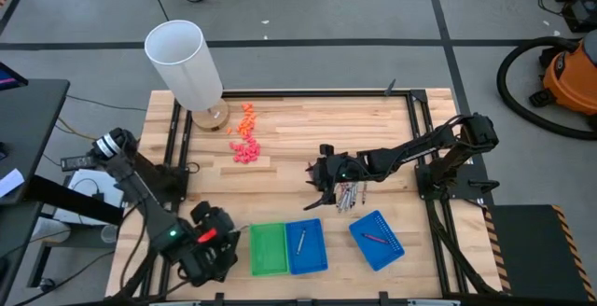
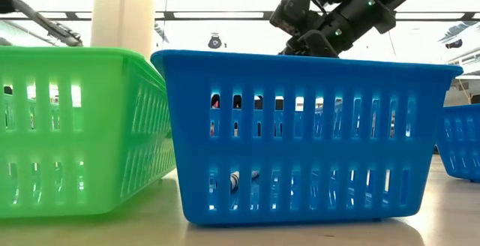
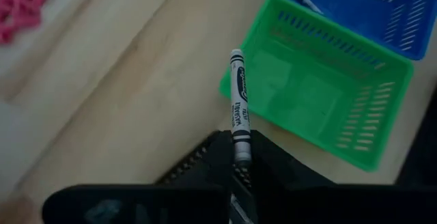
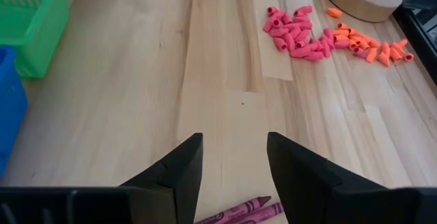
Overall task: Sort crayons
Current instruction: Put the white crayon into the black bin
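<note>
**Three baskets on the bench, one still bare**

Closest to the front edge of the wooden table (image 1: 280, 138) sit the baskets, so start there. At the left front corner the left gripper (image 3: 235, 157) hangs just beside the green basket (image 1: 268, 248), its fingers pinched on the end of a grey crayon (image 3: 238, 108) that sticks out ahead of them, above the table next to that basket's corner. I can see nothing lying in the green basket; its floor is bare.

Touching its right side is the first blue basket (image 1: 306, 245), and a single grey crayon (image 1: 300, 242) lies on its floor. From table height a bit of that one shows through the lower slots.

Further right, set at an angle and apart from the other two, is the second blue basket (image 1: 376, 240), holding one magenta crayon (image 1: 374, 238).

Just behind that basket, near the middle of the table, a small heap of loose crayons (image 1: 348, 194) waits on the wood. The right gripper (image 1: 326, 187) is right over the heap's left edge with its fingers (image 4: 181, 166) partly open and nothing between them; two magenta crayons (image 4: 242, 212) lie just under its tips.

Back at the far left, a white lamp (image 1: 187, 63) stands on a round wooden base, with a scatter of orange and pink eraser caps (image 1: 246, 138) beside it.
</note>
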Controlling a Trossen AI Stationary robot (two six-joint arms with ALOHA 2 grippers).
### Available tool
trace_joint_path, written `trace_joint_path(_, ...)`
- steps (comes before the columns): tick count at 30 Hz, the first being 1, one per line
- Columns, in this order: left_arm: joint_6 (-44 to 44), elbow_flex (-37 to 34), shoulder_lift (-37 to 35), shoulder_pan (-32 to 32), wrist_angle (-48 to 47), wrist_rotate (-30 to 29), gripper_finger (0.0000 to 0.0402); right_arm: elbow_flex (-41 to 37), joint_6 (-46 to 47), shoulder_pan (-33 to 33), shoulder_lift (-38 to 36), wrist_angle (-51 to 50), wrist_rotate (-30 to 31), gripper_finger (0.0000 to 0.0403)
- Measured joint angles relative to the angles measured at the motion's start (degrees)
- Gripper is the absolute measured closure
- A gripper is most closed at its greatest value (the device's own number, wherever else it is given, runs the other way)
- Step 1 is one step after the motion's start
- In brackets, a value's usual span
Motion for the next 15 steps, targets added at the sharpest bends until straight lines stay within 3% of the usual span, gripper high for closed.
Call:
trace_joint_path(5, -8.4, 0.0, 0.0, -4.0, -1.7, 0.4, 0.0365, 0.0, -0.1, 0.0, 0.0, 0.2, 0.0, 0.0229)
trace_joint_path(15, -26.6, 0.0, 0.6, -11.0, -3.3, 7.0, 0.0365, 0.0, -0.2, 0.0, 0.0, 0.0, 0.0, 0.0230)
